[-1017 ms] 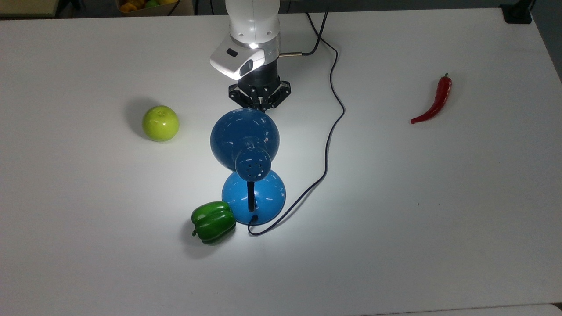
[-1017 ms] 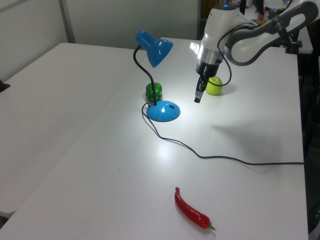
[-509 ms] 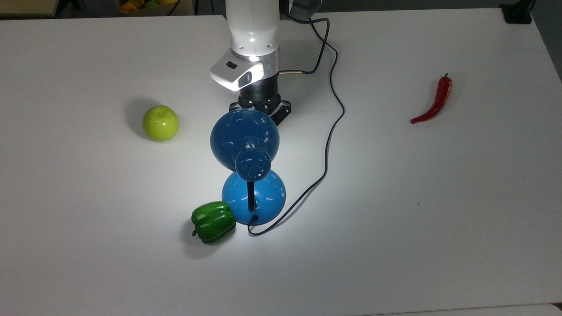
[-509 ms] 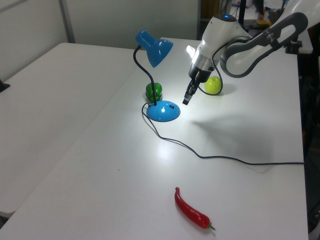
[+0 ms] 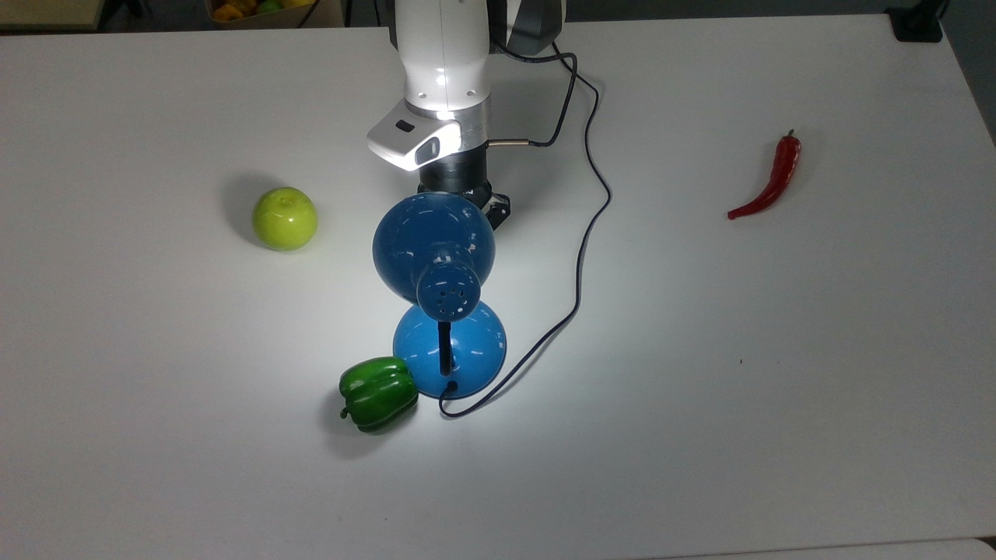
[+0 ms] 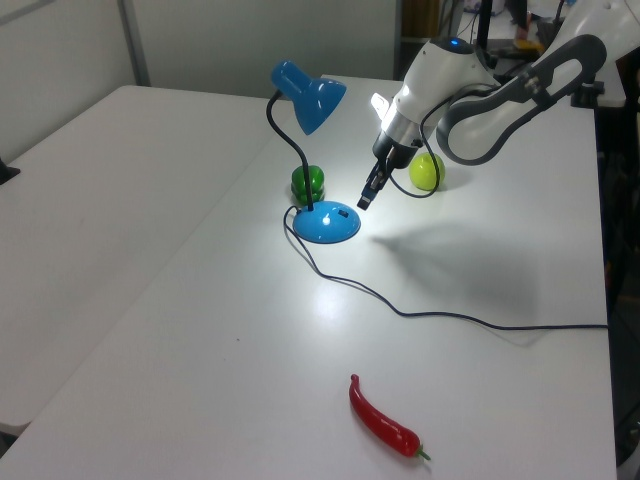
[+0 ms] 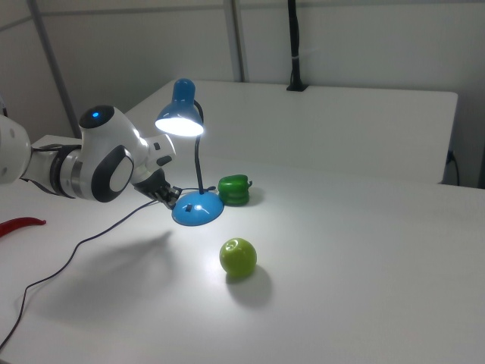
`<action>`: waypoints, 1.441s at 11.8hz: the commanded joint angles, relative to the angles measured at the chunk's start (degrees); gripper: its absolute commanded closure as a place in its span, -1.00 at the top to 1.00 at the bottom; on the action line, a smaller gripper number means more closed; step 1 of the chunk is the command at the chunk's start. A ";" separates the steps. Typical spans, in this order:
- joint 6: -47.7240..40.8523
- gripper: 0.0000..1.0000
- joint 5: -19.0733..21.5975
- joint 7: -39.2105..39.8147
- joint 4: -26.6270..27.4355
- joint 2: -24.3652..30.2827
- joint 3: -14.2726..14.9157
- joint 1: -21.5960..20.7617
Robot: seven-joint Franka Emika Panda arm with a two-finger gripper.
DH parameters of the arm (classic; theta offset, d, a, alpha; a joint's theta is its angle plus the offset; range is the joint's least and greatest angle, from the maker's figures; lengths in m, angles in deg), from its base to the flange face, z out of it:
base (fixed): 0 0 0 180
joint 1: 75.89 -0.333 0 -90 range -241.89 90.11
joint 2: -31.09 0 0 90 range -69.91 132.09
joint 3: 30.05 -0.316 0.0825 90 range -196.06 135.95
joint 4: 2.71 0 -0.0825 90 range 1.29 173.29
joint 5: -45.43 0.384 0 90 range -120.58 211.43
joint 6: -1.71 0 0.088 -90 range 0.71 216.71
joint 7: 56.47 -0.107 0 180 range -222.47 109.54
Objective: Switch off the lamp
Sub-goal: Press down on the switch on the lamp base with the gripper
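Note:
The blue lamp (image 5: 433,245) stands mid-table and is lit, with a bright pool of light around its round base (image 5: 467,350). In the left view its domed shade (image 6: 310,95) hangs over the base (image 6: 327,222) on a curved black neck. My gripper (image 6: 366,200) is tilted down toward the base's right edge, just above it, with the fingers shut and nothing held. In the right view the gripper (image 7: 173,199) sits at the left rim of the base (image 7: 197,208), under the glowing shade (image 7: 180,114). In the top view the shade hides the fingertips.
A green bell pepper (image 5: 378,393) touches the base's lower left. A green apple (image 5: 285,218) lies on the top view's left, and a red chili (image 5: 770,180) on its far right. The lamp's thin cord (image 5: 583,233) loops across the table beside my arm.
The gripper has come down and moved toward the lamp's base, going under the shade in the top view. The lamp stays lit and nothing else has shifted.

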 commanded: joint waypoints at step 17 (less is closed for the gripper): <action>10.64 -1.00 -0.77 -1.41 -3.57 -7.85 1.73 -0.24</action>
